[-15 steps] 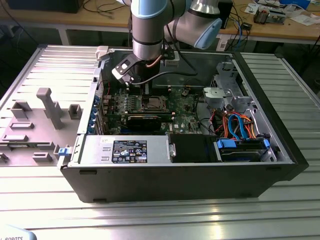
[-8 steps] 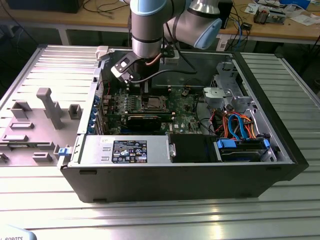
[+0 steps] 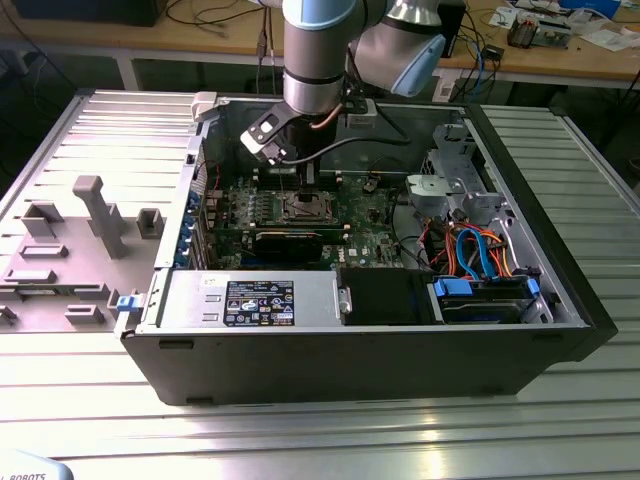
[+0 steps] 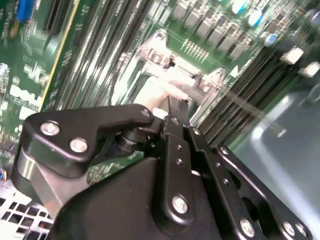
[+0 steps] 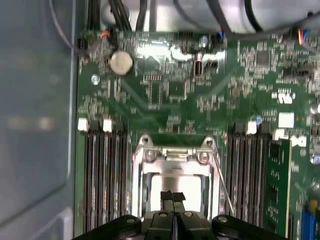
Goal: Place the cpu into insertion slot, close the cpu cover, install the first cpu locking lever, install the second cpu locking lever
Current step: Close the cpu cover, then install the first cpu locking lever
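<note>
An open computer case [image 3: 560, 300] lies on its side on a ribbed metal table [image 3: 320, 430], with a grey fixture tray [image 3: 70, 250] toward the exterior view's left. The 1 robot arm [image 3: 320, 50] comes down from the top edge of the exterior view. Its thick grey wrist section stands nearly upright over the case, and a blue-capped joint [image 3: 415, 60] juts toward the exterior view's right. From the wrist the tool points straight down into the case.

The green motherboard [image 5: 170, 95] covers the case floor. Rows of long black slots [image 5: 102, 185] lie on both sides of the socket.

The gripper [image 5: 172, 195] hangs low over the insertion slot [image 3: 303, 209], near the middle of the board. In both wrist views its 2 black fingers [image 4: 176, 112] are drawn tight together, with only a thin seam between them and nothing seen clamped there. Their tips sit right above the socket's centre; I cannot tell whether they touch it.

The cpu cover [image 5: 172, 155] lies down over the slot as a silvery frame, with its 2 hinge corners on the side away from the fingers. The cpu [image 5: 190, 182] shows through the cover's window as a pale flat square seated in the slot.

A thin locking lever [image 5: 223, 187] slants along 1 side of the frame. I cannot tell whether it is hooked.
</note>
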Controlling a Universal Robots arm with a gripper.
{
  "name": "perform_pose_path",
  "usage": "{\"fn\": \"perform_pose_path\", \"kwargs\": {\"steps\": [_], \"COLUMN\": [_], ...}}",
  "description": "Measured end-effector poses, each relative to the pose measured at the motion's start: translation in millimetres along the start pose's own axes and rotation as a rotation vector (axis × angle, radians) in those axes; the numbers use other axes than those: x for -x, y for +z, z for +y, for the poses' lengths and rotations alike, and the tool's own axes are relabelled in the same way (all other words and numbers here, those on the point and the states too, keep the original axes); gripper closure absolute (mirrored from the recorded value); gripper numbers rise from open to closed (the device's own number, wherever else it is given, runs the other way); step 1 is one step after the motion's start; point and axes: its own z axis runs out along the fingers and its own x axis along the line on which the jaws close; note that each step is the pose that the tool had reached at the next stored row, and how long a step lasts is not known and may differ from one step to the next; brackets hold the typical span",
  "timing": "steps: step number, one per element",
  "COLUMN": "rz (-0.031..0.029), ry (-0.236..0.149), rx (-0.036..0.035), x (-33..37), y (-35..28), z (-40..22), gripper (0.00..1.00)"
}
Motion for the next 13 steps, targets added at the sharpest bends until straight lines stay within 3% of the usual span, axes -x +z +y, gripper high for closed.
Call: {"fn": "perform_pose_path", "kwargs": {"steps": [13], "rz": [0.0000], "ry": [0.000], "rx": [0.0001], "x": [0.0], "y": [0.0], "z": [0.2], "gripper": [0.89]}}
